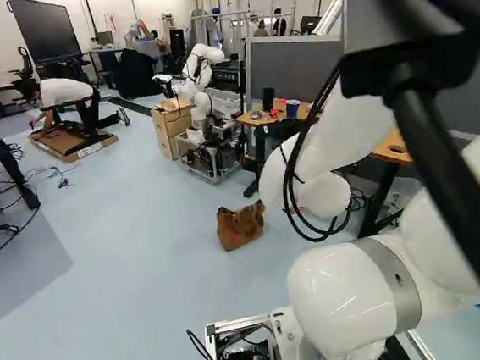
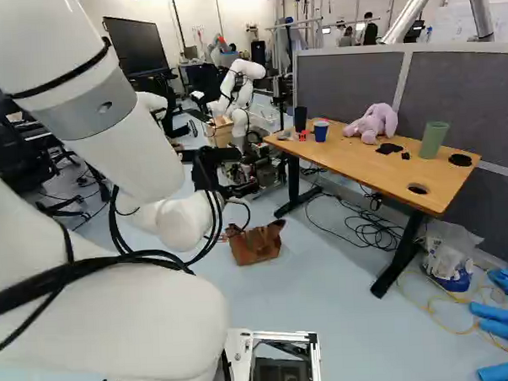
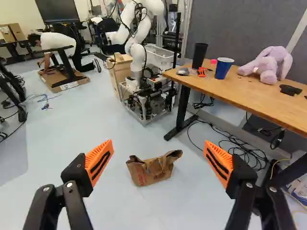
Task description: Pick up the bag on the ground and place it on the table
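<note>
Beyond the arm's white wrist, the black gripper [image 2: 230, 190] shows partly in the right base view, its fingertips not clear there. In the wrist view the gripper [image 3: 158, 146] stands wide open, its orange pads far apart and nothing held. A crumpled brown bag [image 3: 151, 172] lies on the floor ahead of the gripper, seen between the two fingers but apart from them. Both base views show the same bag [image 1: 239, 228] beyond the arm. The wooden-topped table [image 2: 367, 167] stands to the right of the bag, with black legs.
On the table are a black cup [image 3: 199, 54], a blue cup [image 3: 223, 68], a purple plush toy [image 3: 269, 64] and a green cup [image 2: 434, 139]. Cables [image 3: 240, 151] lie under it. Another robot [image 3: 139, 43] stands past the bag beside cardboard boxes [image 1: 173, 127]. Grey partitions back the table.
</note>
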Robot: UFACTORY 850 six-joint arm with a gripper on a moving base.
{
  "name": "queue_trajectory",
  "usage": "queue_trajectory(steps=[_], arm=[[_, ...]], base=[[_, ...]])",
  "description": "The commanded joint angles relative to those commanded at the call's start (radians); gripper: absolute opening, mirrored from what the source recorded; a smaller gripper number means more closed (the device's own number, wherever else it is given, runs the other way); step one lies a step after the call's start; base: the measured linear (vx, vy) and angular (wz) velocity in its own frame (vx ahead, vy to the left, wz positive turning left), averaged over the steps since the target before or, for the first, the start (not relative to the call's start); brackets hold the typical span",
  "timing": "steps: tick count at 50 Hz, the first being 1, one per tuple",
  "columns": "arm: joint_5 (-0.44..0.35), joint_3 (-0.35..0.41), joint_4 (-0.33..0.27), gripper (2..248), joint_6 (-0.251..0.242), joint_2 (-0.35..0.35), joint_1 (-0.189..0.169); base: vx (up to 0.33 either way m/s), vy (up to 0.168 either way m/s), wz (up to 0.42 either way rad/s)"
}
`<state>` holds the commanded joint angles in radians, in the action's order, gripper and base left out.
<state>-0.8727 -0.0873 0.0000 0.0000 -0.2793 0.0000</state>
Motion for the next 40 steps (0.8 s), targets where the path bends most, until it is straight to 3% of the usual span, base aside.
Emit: queue_trajectory(steps=[40], arm=[[0.000, 0.000, 0.000, 247, 0.000, 0.000, 0.000]], base=[[0.112, 0.004, 0.007]])
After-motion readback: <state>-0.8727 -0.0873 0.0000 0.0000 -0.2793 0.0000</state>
